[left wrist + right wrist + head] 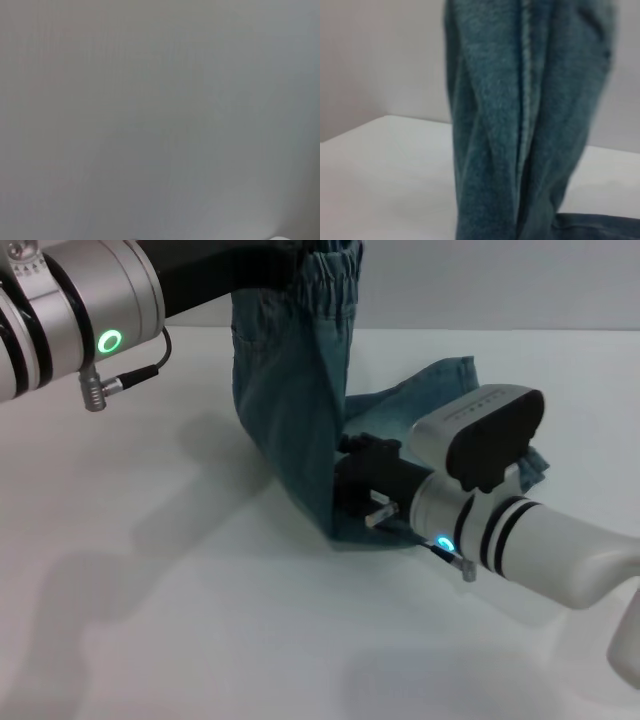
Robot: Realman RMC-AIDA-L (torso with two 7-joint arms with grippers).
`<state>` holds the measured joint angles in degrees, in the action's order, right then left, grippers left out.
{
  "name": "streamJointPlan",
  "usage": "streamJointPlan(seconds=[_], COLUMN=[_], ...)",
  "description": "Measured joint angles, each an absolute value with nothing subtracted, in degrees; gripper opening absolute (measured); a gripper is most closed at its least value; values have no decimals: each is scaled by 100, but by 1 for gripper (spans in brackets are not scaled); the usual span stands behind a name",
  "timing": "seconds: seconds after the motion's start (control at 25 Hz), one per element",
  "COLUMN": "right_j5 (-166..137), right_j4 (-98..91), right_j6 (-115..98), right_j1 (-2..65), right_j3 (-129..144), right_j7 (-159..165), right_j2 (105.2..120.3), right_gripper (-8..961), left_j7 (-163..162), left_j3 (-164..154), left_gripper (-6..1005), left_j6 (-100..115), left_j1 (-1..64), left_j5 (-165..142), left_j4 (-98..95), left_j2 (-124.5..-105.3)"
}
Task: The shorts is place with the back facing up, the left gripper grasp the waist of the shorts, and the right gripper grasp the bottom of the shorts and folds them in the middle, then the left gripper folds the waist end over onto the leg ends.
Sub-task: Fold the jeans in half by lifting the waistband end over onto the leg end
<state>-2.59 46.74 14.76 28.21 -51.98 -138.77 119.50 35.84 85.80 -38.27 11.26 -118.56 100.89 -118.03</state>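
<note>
So the left arm comes in from the upper left of the head view, green light glowing on its silver cuff, and the left gripper (pixel 300 255) is up at the top edge holding the waist (pixel 335 270) of the shorts (pixel 290 410) in the air, though I can't tell how the fingers sit. The shorts hang pretty much straight down from there, long axis vertical, then bend where they meet the white table (pixel 150 590) and trail off toward the far right. The right gripper (pixel 365 475) is low on the table, pressed against the lower fold of the denim; can't tell if it's open or clamped. Its wrist view shows the denim hanging upright right in front.
</note>
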Motion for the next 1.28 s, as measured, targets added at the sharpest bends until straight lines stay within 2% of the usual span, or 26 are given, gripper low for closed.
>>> streamJointPlan(seconds=[0.28,0.44,0.64,1.28], right_j5=[-201,-202,-565,-2125], right_j4=[4646,4581,4546,5272], right_j6=[1454,1452,1492,1506], right_j1=[3015,2910,2457,1103], right_j3=[-4983,-5167,-6048,-8396], right_j7=[-13846,-13852,-13919,-13944], right_j2=[11962,11935,11889,11874], right_gripper=[603,603,603,603], left_j7=[3586,3586,3586,3768], left_j3=[8544,8537,8517,7871], left_gripper=[36,36,36,49], left_j6=[-3769,-3736,-3734,-3252], left_j1=[1130,1098,1075,1134], left_j5=[-11857,-11854,-11813,-11498], left_j4=[10079,10077,10034,9706], left_j2=[-11803,-11803,-11803,-11811])
